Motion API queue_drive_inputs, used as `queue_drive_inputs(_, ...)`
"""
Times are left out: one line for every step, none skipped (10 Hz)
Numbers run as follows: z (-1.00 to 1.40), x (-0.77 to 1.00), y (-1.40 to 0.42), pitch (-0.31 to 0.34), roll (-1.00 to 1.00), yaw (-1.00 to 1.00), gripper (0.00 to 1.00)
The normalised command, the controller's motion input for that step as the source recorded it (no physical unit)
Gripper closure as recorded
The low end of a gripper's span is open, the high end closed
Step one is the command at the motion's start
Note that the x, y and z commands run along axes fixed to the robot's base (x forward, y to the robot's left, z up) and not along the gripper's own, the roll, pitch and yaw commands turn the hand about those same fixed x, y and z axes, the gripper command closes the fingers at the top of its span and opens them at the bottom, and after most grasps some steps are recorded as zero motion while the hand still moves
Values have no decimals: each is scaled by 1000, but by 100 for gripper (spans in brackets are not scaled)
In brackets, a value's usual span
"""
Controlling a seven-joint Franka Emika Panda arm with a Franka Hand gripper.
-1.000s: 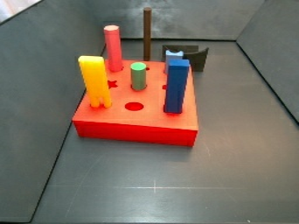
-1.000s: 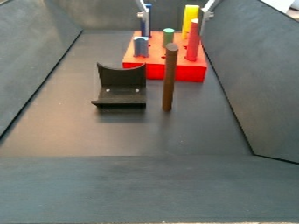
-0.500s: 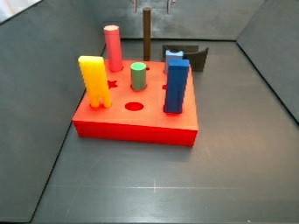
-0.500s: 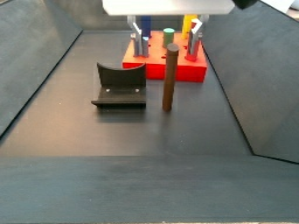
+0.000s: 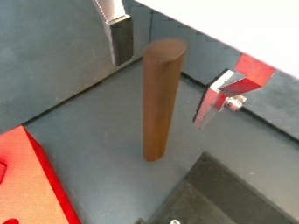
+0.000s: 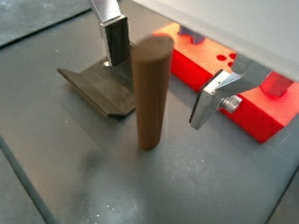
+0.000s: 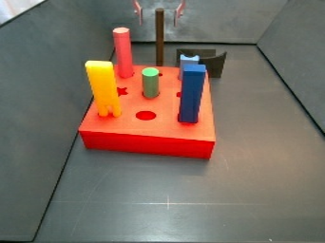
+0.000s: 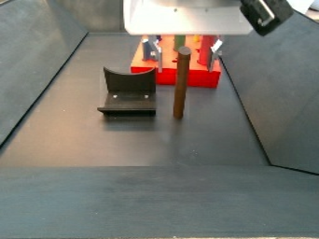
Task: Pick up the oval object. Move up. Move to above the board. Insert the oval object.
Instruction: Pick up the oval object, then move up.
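The oval object (image 5: pixel 162 101) is a tall dark brown peg standing upright on the dark floor, next to the fixture (image 8: pixel 127 91) and behind the board (image 7: pixel 146 138) in a side view. It also shows in the other views (image 6: pixel 149 92) (image 7: pixel 160 38) (image 8: pixel 180 84). My gripper (image 5: pixel 167 74) is open, with one silver finger on each side of the peg's top and clear gaps to it. It also shows in the other wrist view (image 6: pixel 163 72) and in both side views (image 7: pixel 159 11) (image 8: pixel 182 43). The board is a flat red block (image 6: pixel 251 105) (image 5: pixel 30 175).
The board holds a yellow peg (image 7: pixel 101 85), a salmon-red peg (image 7: pixel 124 52), a short green peg (image 7: pixel 150 82) and a blue peg (image 7: pixel 192 88). The fixture (image 7: pixel 203 62) (image 6: pixel 100 83) stands close beside the brown peg. Grey walls enclose the floor.
My gripper has come down from above into view. Its fingers now stand on either side of the brown peg's top. The peg has not moved.
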Motion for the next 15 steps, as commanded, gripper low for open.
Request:
queue_drive_inputs(-43,0,0,-51,-13,0,0)
queue_drive_inputs(-43,0,0,-41,0,0,0)
queue_drive_inputs(0,0,0,0,0,0,0)
queue_drive_inputs(0,0,0,0,0,0,100)
queue_drive_inputs(0,0,0,0,0,0,100)
queue_drive_inputs(0,0,0,0,0,0,100)
queue_drive_inputs(0,0,0,0,0,0,100)
queue_drive_inputs(0,0,0,0,0,0,100)
queue_drive_inputs(0,0,0,0,0,0,100)
queue_drive_inputs(0,0,0,0,0,0,100)
queue_drive_inputs(0,0,0,0,0,0,100)
queue_drive_inputs(0,0,0,0,0,0,100)
queue_drive_inputs(0,0,0,0,0,0,100)
queue_drive_inputs(0,0,0,0,0,0,100)
queue_drive_inputs(833,0,0,0,0,0,100)
